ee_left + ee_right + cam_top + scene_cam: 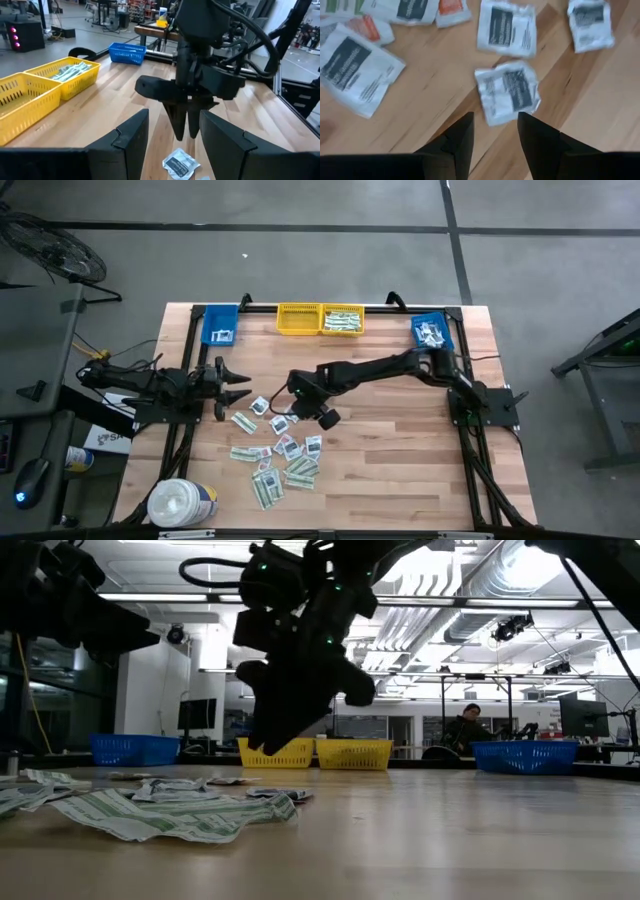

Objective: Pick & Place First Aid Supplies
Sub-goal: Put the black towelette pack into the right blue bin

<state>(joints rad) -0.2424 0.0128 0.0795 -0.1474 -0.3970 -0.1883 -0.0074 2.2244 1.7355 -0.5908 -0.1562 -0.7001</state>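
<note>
The first aid supplies lie scattered flat on the wooden table: long green-white strips and squarish white packets. My right gripper reaches in from the right, slants down and stands open just above a white packet with a dark mark. That packet lies flat just beyond the fingertips, with nothing between the fingers. The low view shows this gripper hanging over the pile. My left gripper waits at the table's left, level and open. Its wrist view shows a packet on the table ahead.
Two yellow bins stand at the far edge, one holding green-white strips. A blue bin sits at the far left and another at the far right, each with packets. A big white tub stands at the near left corner.
</note>
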